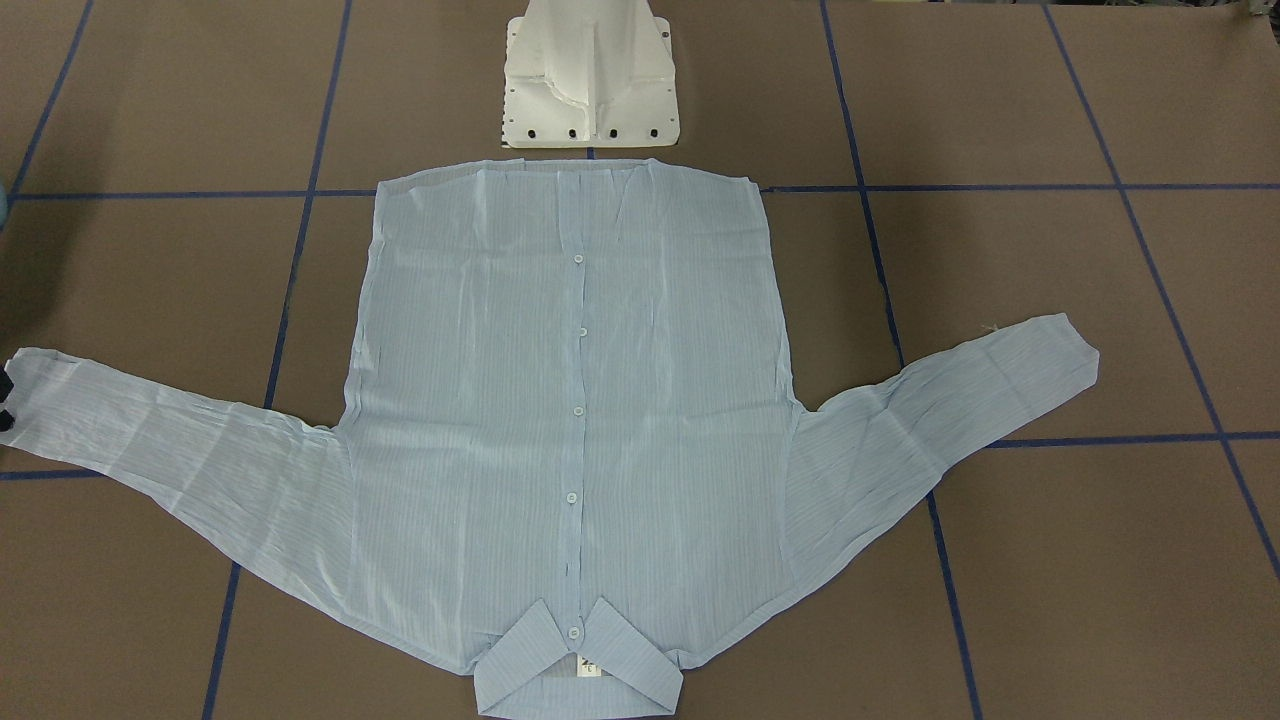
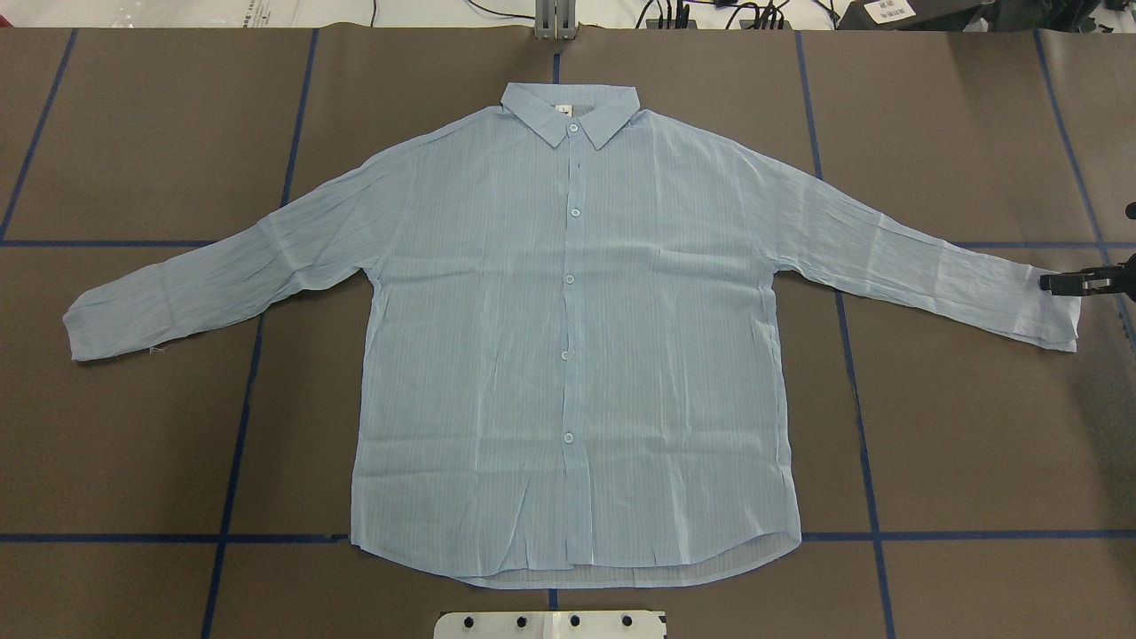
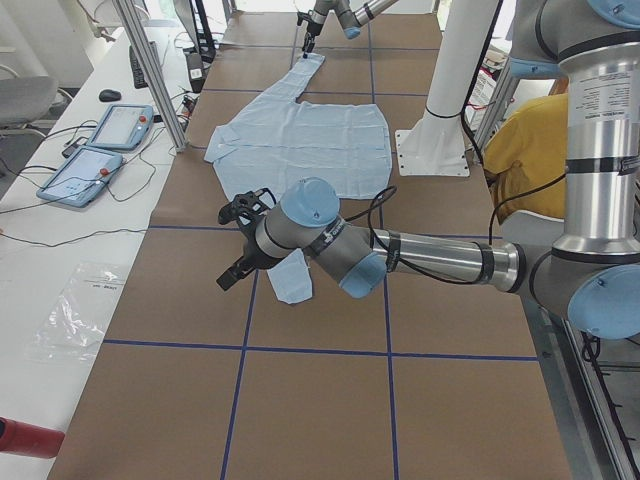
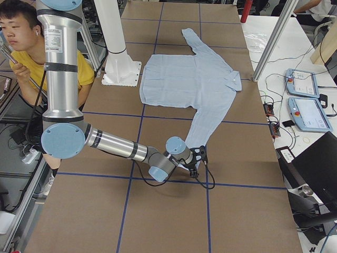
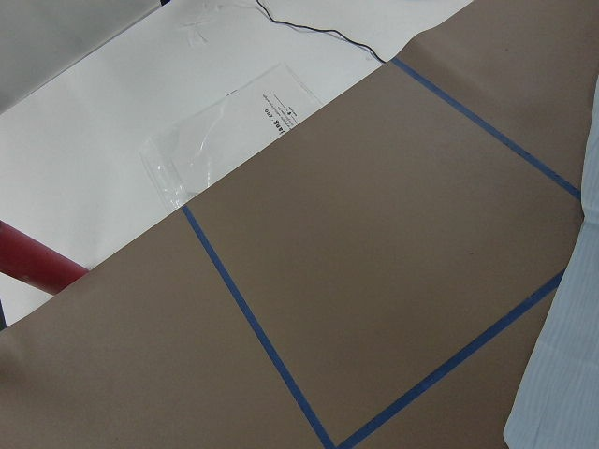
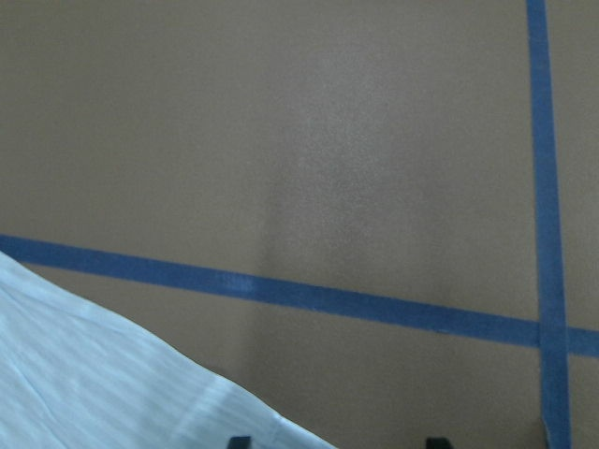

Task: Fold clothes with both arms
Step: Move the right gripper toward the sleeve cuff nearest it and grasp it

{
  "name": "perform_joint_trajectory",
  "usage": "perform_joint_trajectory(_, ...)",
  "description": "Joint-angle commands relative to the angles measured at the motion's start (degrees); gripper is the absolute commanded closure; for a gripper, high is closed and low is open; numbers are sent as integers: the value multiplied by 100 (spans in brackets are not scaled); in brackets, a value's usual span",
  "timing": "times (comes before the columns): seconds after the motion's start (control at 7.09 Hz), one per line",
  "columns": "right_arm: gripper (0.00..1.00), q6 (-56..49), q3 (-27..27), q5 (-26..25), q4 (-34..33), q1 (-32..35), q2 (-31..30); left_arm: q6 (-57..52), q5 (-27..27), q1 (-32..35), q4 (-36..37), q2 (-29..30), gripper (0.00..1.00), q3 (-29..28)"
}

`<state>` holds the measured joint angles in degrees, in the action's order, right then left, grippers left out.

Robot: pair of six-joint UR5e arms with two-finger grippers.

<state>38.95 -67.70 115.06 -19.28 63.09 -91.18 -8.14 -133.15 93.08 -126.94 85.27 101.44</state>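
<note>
Looking down on the shirt (image 2: 568, 355), spread flat and front up on the table (image 2: 976, 444), buttoned, with both sleeves flung wide and the collar (image 2: 572, 111) on the side away from the white pedestal base (image 1: 590, 80). Picking up the right pincer (image 2: 1052, 284) right at the right cuff (image 2: 1061, 324), low over its edge. From the right wrist camera, spotting two fingertips (image 6: 240, 441) well apart, so released and gripping nothing, one tip over the cloth, the other over bare table. Cannot say about contact with the fabric. Finding the shirt's body well away from that pincer, toward the middle of the table. At the opposite sleeve, catching the left pincer (image 3: 239, 270) high up beside the left cuff (image 3: 290, 282), wide open and gripping nothing. Beyond it, away from the shirt, noting blue tape lines (image 5: 253, 318), then a clear plastic bag (image 5: 225, 131) and something red (image 5: 37, 267) off the brown covering. Behind the arms, glimpsing a person in a yellow top (image 4: 23, 68).
</note>
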Motion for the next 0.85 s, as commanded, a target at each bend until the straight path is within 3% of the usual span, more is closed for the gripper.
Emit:
perform_joint_trajectory(0.0,65,-1,-94,34,4,1,4,-3,0,0,-33,-28,0,-2)
perform_joint_trajectory(0.56,65,-10,-225,43,4,10,-5,-3,0,0,-33,-28,0,-2)
perform_joint_trajectory(0.7,69,-10,-260,52,4,10,-13,6,0,0,-33,-37,0,-2)
